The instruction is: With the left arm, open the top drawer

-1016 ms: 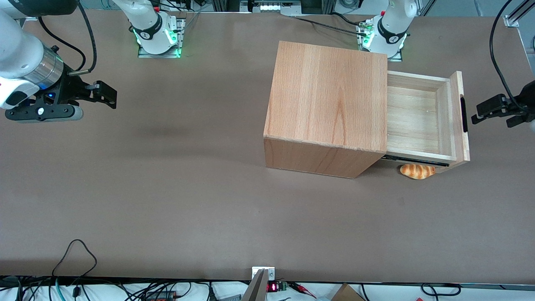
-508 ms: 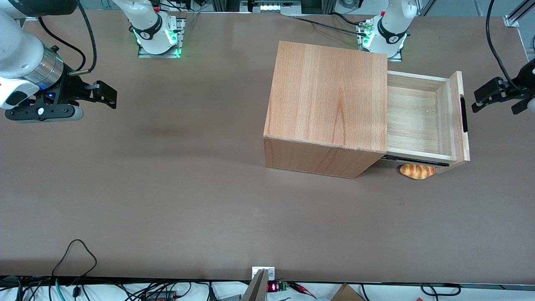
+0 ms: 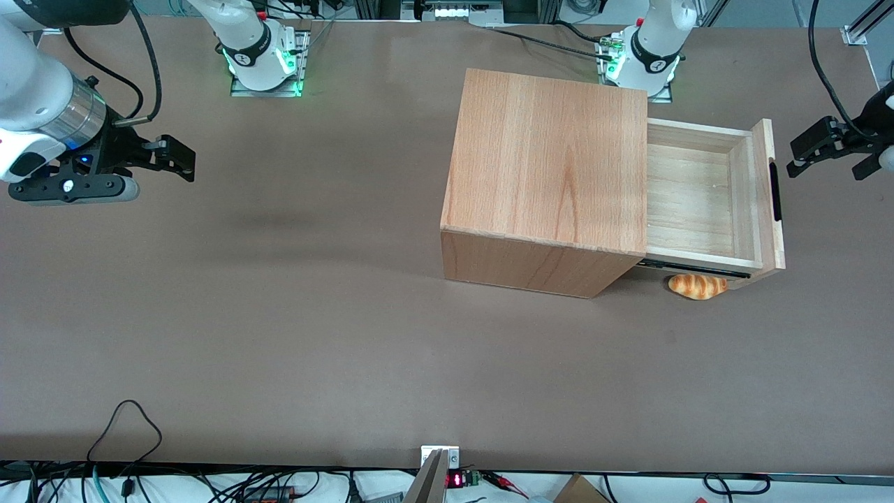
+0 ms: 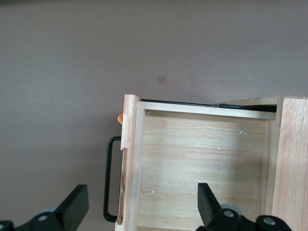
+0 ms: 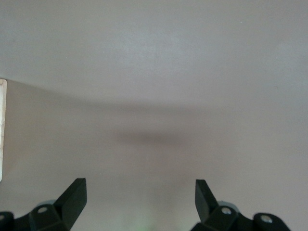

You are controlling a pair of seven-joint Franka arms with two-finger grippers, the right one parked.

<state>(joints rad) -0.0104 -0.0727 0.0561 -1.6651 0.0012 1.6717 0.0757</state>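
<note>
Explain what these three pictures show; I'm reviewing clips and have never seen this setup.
Two white robot arms are bolted to a brown table. The wide picture looks down at them from the front; the other two come from cameras on each arm's wrist. The left arm has a two-finger gripper, hanging open and holding nothing, in front of the top drawer. That drawer is pulled out of a wooden box and looks empty. Its black handle shows in the left wrist view. A small bread roll lies on the table beside the box, partly under the drawer.
</note>
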